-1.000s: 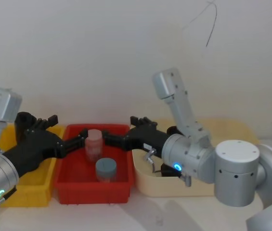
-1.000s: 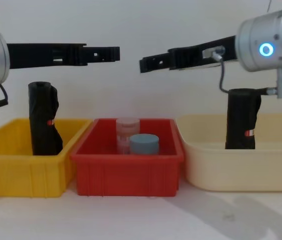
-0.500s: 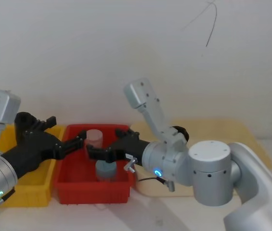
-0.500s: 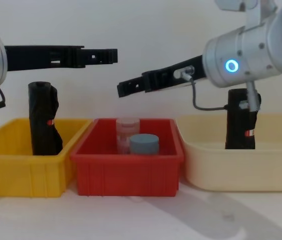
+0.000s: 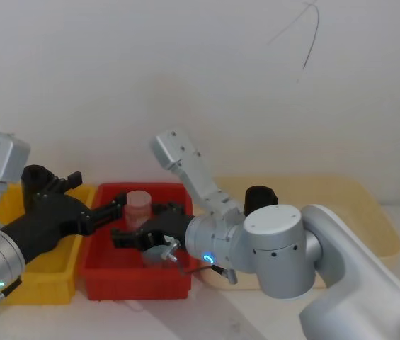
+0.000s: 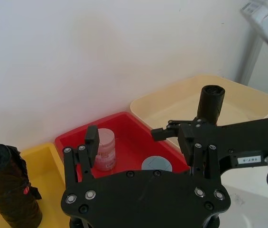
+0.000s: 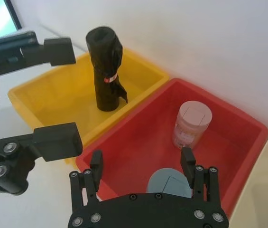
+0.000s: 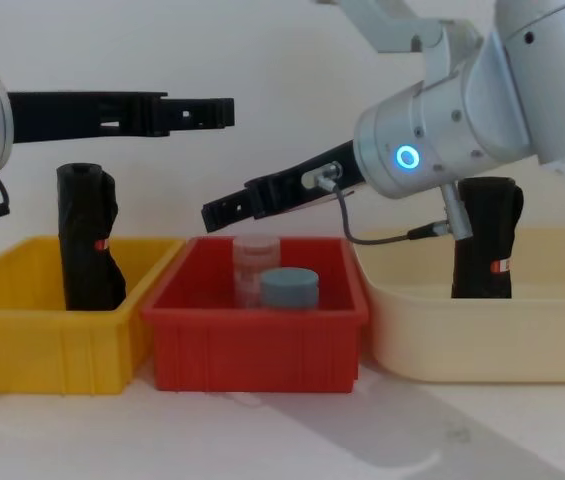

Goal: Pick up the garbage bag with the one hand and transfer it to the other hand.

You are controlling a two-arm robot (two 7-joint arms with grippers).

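The garbage bag [image 8: 484, 240] is a straight black roll with a small red-and-white label, standing upright in the cream bin [image 8: 482, 345]; it also shows behind my right arm [image 5: 260, 195] and far off [image 6: 211, 102]. Nothing touches it. My left gripper [image 8: 224, 112] [image 6: 143, 142], on the green-lit arm, hangs open and empty above the border of the yellow and red bins [image 5: 101, 190]. My right gripper [image 8: 214, 212] [image 7: 142, 161], on the blue-lit arm, is open and empty over the red bin [image 8: 262, 350], pointing left and well away from the bag [image 5: 136, 222].
A lumpier black roll [image 8: 87, 240] [image 7: 106, 71] stands in the yellow bin [image 8: 22, 340]. The red bin holds a pink translucent jar [image 8: 255, 258] and a grey-lidded jar [image 8: 289, 287]. A white wall rises close behind the bins.
My right arm has swung left and down, carrying its gripper from the cream bin's side to over the red bin. The left gripper and both rolls stay put.
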